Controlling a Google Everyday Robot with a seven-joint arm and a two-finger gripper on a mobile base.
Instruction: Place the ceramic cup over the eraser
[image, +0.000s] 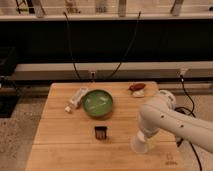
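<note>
**Cup and eraser share the near side of the table**

We see the green bowl (98, 104) near the middle of the wooden table (57, 145). In front of the bowl, just toward the camera, lies the eraser (101, 132), a small dark block flat on the wood. To the bowl's front right, apart from the eraser, is the ceramic cup (140, 145), wide end down. The gripper (142, 136) sits right at the cup's top, at the end of the white arm (167, 117) that reaches in from the right of the bowl. We cannot tell whether it clasps the cup. A white tube (78, 97) lies just left of the bowl, and a reddish-brown oval object (136, 87) lies behind and right of it.
</note>
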